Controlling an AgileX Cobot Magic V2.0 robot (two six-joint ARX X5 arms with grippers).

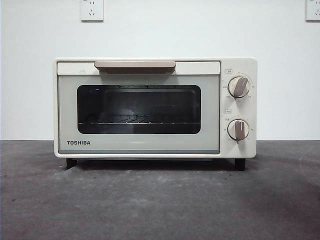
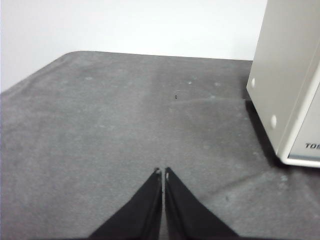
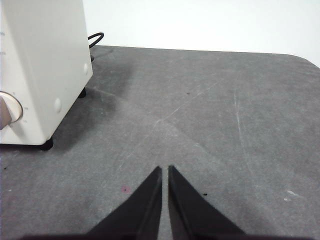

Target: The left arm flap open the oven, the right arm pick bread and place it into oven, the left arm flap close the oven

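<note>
Showing oven point(image 1: 155, 107) door shut (front view only); left pincer point(image 2: 163, 172), right pincer point(image 3: 165, 169) both together.

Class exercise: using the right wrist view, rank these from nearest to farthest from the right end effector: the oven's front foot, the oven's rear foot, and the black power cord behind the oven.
Nearest first from the right end effector:
1. Front foot, under the oven corner by the knob.
2. Rear foot, further back along the oven's side.
3. Power cord, behind the oven at the table's far edge.
</note>
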